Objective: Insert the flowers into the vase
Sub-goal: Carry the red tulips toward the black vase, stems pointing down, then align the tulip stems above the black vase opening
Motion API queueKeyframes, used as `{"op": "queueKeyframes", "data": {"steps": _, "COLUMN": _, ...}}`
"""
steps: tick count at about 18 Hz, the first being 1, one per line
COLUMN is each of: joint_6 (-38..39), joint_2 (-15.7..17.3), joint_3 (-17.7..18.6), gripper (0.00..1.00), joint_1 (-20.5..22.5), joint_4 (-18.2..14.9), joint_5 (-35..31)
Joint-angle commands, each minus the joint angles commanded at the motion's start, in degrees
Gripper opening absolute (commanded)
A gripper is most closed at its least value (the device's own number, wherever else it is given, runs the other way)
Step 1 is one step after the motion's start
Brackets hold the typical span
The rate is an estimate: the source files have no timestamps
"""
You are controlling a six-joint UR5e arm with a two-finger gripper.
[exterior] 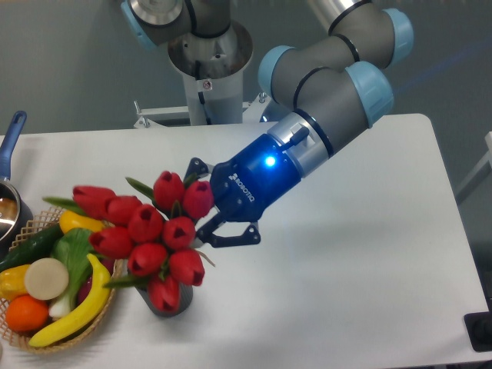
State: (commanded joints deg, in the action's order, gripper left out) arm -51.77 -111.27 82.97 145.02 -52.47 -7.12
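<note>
The flowers, a bunch of red tulip buds with green leaves, hang over the left part of the table with their heads pointing left. My gripper is shut on their stems from the right, with its blue-lit body behind it. Under the bunch stands the vase, a dark grey cylinder; only its lower right side shows and its hole is hidden by the buds. Whether the stems touch the vase cannot be made out.
A wicker basket of toy fruit and vegetables sits at the left edge, right beside the vase, with a yellow banana in front. A pot with a blue handle is at the far left. The arm's base mount stands behind the table.
</note>
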Motion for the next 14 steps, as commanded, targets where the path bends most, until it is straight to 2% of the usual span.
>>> {"op": "queueKeyframes", "data": {"steps": 8, "joint_6": -0.7, "joint_2": -0.6, "joint_3": 0.6, "gripper": 0.14, "joint_1": -2.5, "joint_4": 0.3, "joint_5": 3.2}}
{"op": "queueKeyframes", "data": {"steps": 11, "joint_6": -1.4, "joint_2": 0.1, "joint_3": 3.9, "gripper": 0.14, "joint_1": -2.8, "joint_4": 1.3, "joint_5": 3.2}}
{"op": "queueKeyframes", "data": {"steps": 14, "joint_6": -1.4, "joint_2": 1.9, "joint_3": 7.8, "gripper": 0.15, "joint_1": -2.7, "joint_4": 5.5, "joint_5": 3.2}}
